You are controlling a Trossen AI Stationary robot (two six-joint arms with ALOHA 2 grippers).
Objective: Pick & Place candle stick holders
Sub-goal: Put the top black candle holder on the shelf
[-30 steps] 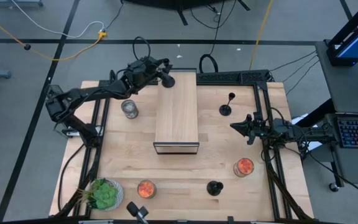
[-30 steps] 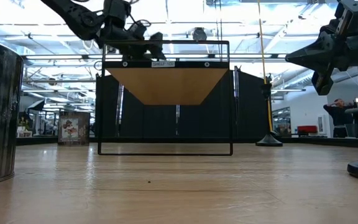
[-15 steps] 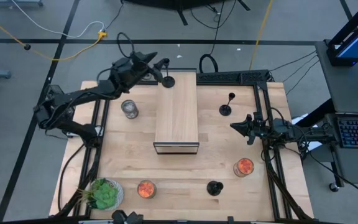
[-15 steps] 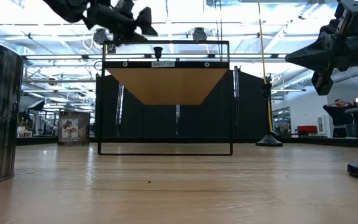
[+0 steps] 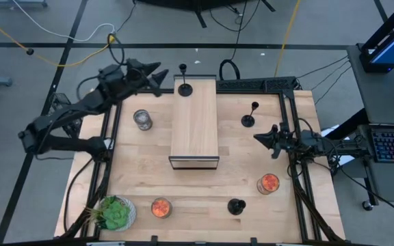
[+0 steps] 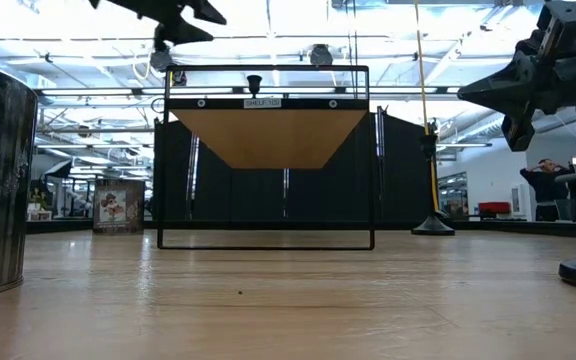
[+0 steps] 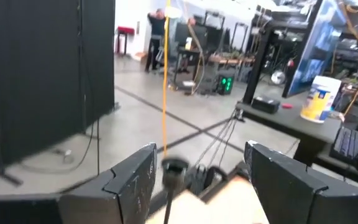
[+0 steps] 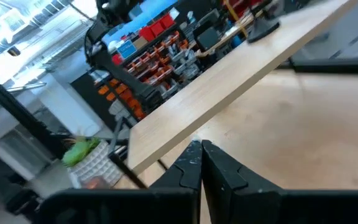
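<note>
A tall black candle stick holder (image 5: 184,87) stands by its round base on the far end of the wooden shelf's top (image 5: 194,123). It also shows in the low view (image 6: 254,84). My left gripper (image 5: 159,76) is open and empty, just left of that holder and above it. In the left wrist view the holder's cup (image 7: 174,167) shows beyond the open gripper (image 7: 201,163). A second tall holder (image 5: 250,117) stands on the table right of the shelf. A squat holder (image 5: 236,206) stands near the front edge. My right gripper (image 5: 260,137) is shut and empty at the table's right.
A silver can (image 5: 141,119) stands left of the shelf. Two glasses with orange filling (image 5: 268,183) (image 5: 161,208) and a green plant in a pot (image 5: 115,213) stand along the near side. Black frame rails (image 5: 299,171) run along the table's left, right and far edges.
My left gripper has let go of the tall holder, which now stands upright on the shelf's far end. The gripper has drawn back toward the table's left edge and gone up, clear of the holder.
</note>
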